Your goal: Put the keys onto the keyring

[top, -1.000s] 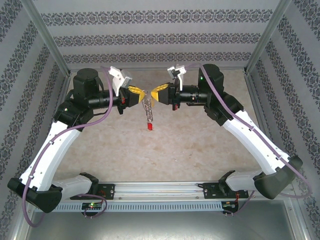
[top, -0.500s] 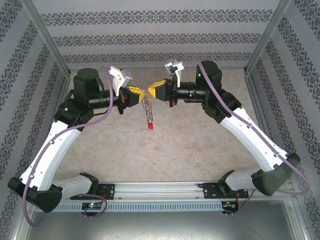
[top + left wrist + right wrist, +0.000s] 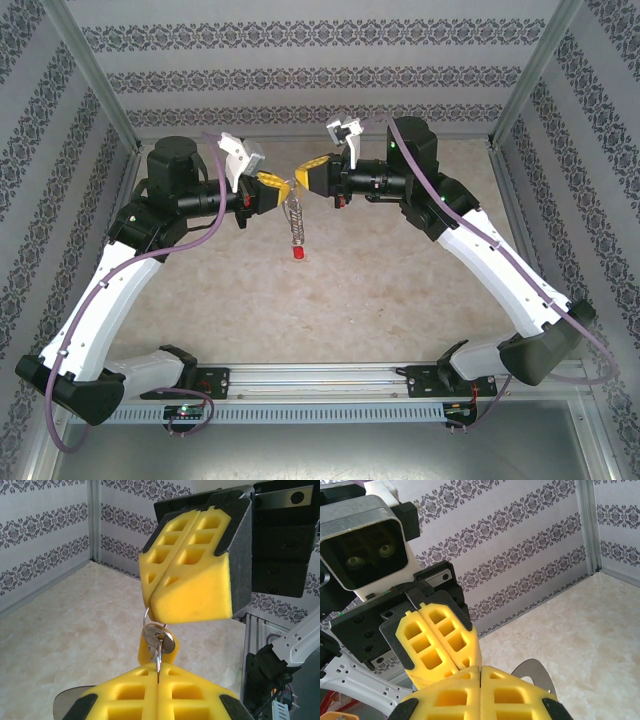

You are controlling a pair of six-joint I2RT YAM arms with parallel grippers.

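High over the table my two grippers meet tip to tip. The left gripper point(image 3: 283, 186) point(image 3: 159, 672) is shut on a thin silvery piece of the keyring point(image 3: 159, 655). Its chain point(image 3: 295, 222) and red tag point(image 3: 297, 258) dangle below. In the left wrist view a round silvery key head point(image 3: 165, 639) with a small yellow tag point(image 3: 146, 652) behind it hangs on a wire loop point(image 3: 146, 619); these look like the keys. The loop runs up under the tip of the right gripper point(image 3: 303, 176) point(image 3: 150, 587) point(image 3: 480, 669), which is shut. Whether the right gripper pinches the loop is hidden.
A grey curved metal piece point(image 3: 536, 672) shows just beyond my right fingers. Patterned walls point(image 3: 300, 80) with metal corner posts point(image 3: 525, 80) enclose the beige tabletop point(image 3: 330, 300). A rail point(image 3: 320, 378) with both arm bases runs along the near edge.
The right gripper has shifted a little up and to the left, now tilted down at the left gripper's tip. The left gripper, chain and red tag have stayed put.
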